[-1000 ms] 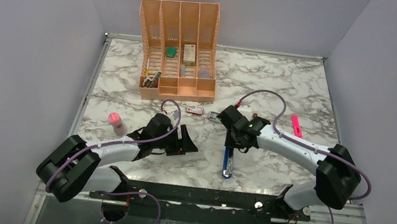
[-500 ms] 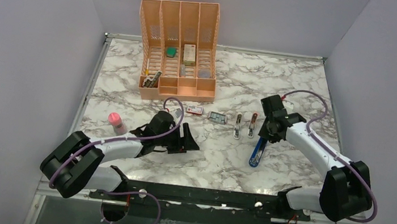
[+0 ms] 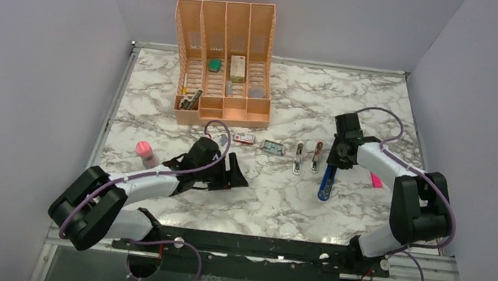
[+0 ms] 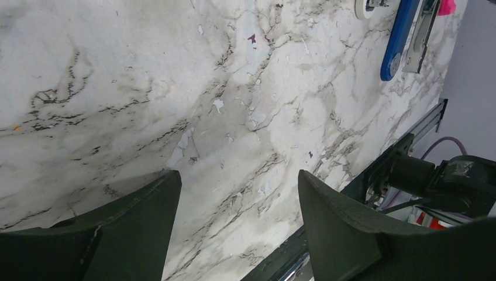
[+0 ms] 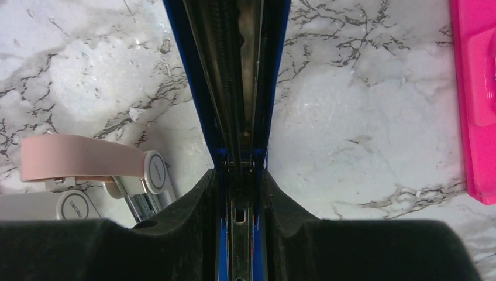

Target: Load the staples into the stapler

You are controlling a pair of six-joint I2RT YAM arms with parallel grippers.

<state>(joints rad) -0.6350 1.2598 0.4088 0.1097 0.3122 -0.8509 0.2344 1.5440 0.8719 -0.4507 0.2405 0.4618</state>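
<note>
- Right gripper (image 5: pixel 240 178): my fingers are clamping the blue stapler (image 5: pixel 234 70) at its far end, one pad pressing on each blue flank. The silver channel is lying open and facing up between them.
- Change: within the last second I have been carrying the stapler from the worktop's middle toward the right edge and straightening it to point at the near edge. My arm is no longer covering the staple tray (image 3: pixel 274 146), the white mini stapler (image 3: pixel 298 157) or the pink mini stapler (image 3: pixel 316 156).
- Meaning, as I judge it: the channel is being presented for loading; no strip is sitting in it yet.
- Staple tray: lying near the worktop's middle, left of the white mini stapler and well apart from both my grippers. Its red-and-white sleeve (image 3: pixel 244 138) is lying just left of it.
- Left gripper (image 4: pixel 234 193): fingers spread wide, holding nothing, hovering over bare marble left of centre.
</note>
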